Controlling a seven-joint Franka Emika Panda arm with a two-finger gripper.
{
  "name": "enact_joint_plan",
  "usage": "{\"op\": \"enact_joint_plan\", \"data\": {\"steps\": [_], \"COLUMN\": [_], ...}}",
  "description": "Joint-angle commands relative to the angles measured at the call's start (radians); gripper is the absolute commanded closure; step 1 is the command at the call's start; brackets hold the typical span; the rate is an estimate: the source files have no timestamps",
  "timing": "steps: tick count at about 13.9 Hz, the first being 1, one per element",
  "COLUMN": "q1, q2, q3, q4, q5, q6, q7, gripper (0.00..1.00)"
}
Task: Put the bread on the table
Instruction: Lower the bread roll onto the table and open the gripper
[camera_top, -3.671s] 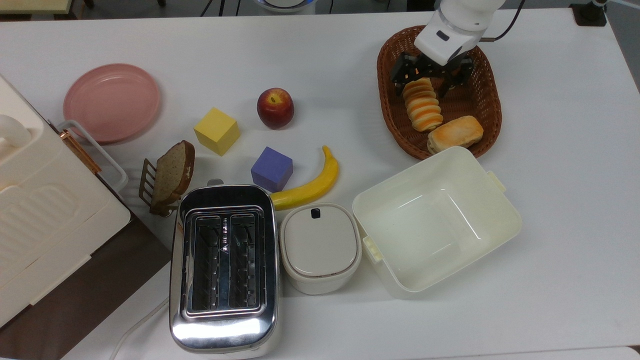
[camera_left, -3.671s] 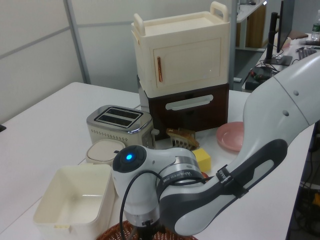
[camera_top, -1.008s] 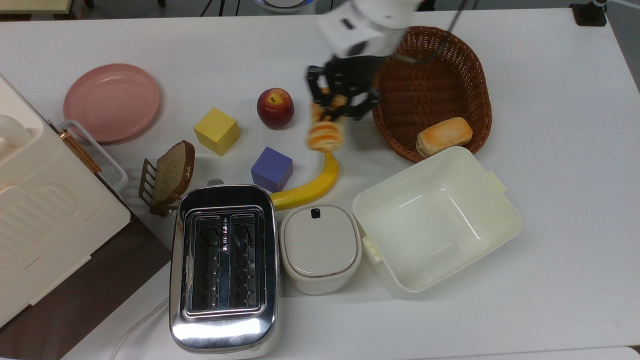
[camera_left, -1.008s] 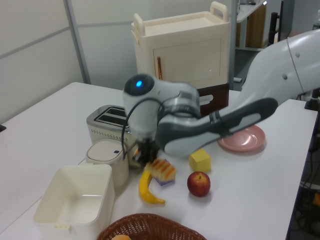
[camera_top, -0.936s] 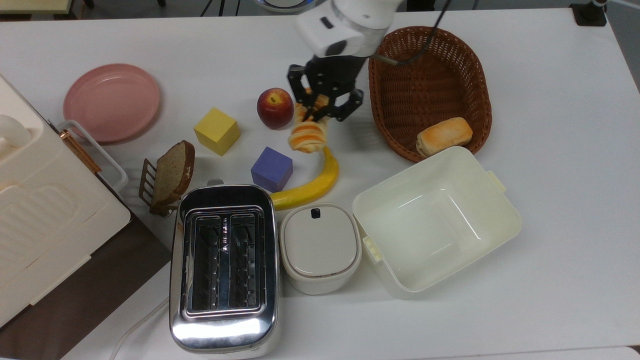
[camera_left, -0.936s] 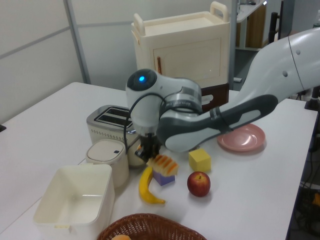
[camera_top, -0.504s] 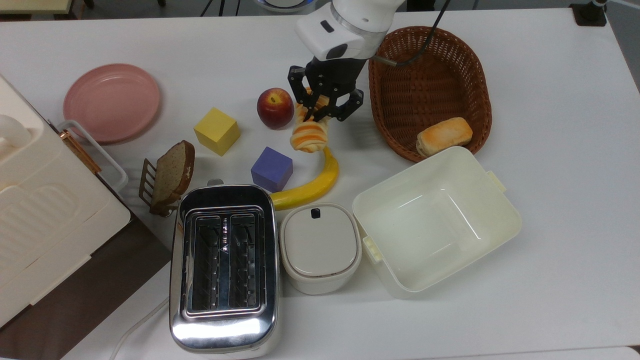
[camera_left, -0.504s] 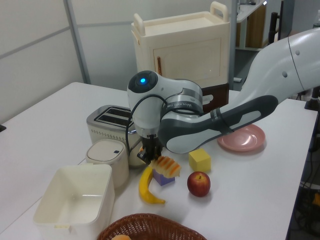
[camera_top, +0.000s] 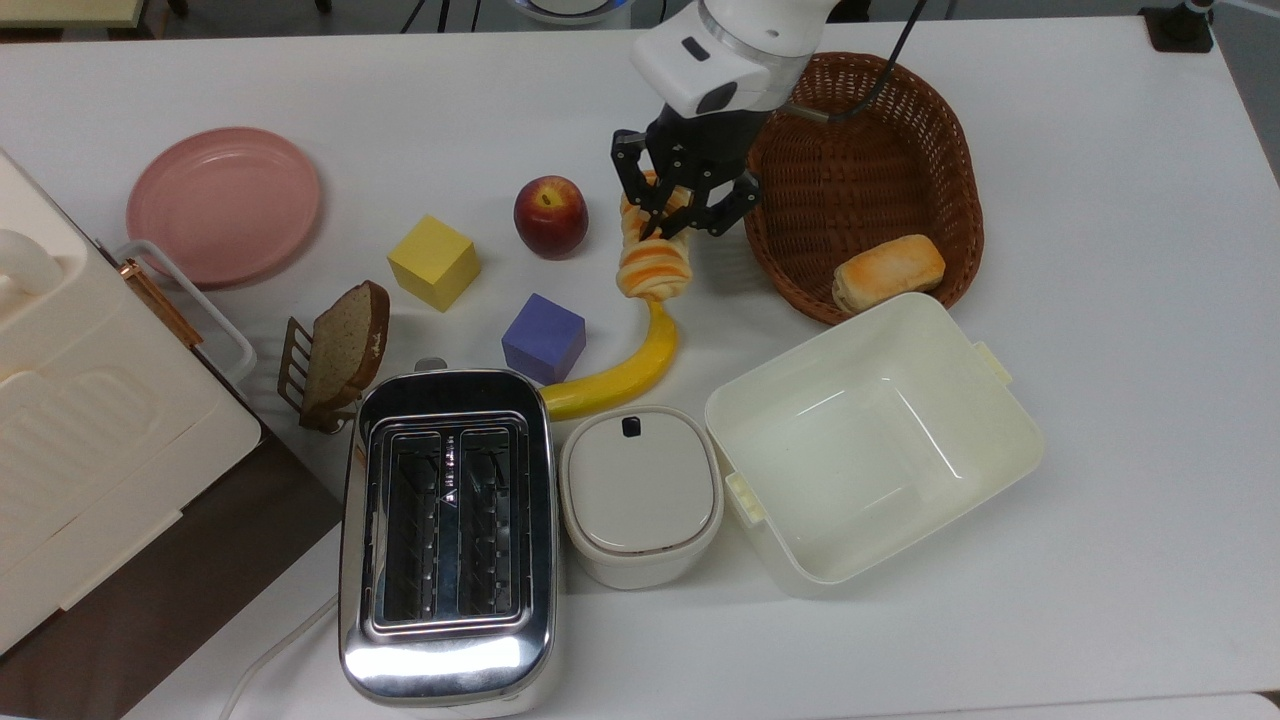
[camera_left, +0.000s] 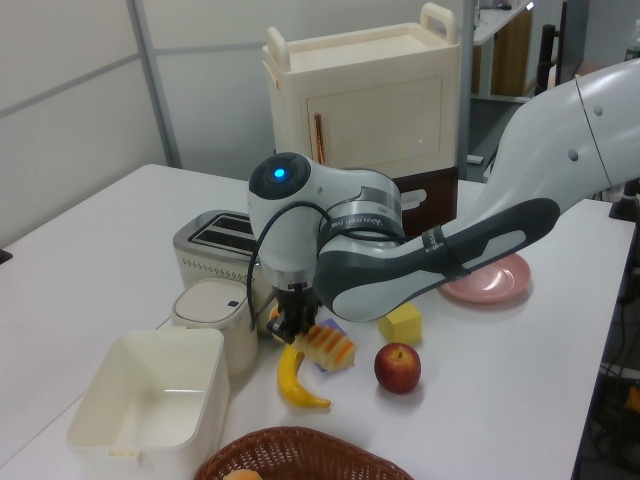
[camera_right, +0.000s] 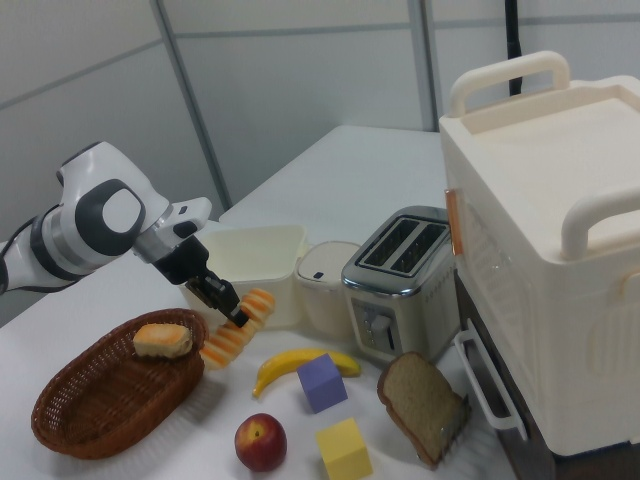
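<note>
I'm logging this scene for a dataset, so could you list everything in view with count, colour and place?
bread: 1, orange and cream, held above the table near the banana's tip
table: 1, white
basket: 1, brown, holds the bun
bun: 1, golden
apple: 1, red
banana: 1, yellow
cubes: yellow, purple
plate: 1, pink
toast slice: 1, brown, in rack
toaster: 1, silver
lidded pot: 1, cream
open tub: 1, cream
cabinet: 1, cream and brown
gripper: 1, black, shut on the bread

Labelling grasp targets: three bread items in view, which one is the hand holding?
The orange-and-cream striped ridged loaf, clamped in the hand. The golden bun lies in the wicker basket; the brown toast slice stands in its rack.
</note>
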Motion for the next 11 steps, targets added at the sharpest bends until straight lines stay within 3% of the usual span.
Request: {"op": "enact_joint_plan", "data": {"steps": [1, 2, 11], "q1": [0.010, 0.011, 0.002], "q2": [-0.020, -0.016, -0.018], "q3": [0.002, 0.004, 0.021], "q4": [-0.021, -0.021, -0.011], "q5": [0.005, 0.004, 0.007], "q6": [-0.022, -0.022, -0.050], "q7": [-0.007, -0.007, -0.004], "gripper": [0.23, 0.00, 0.00]}}
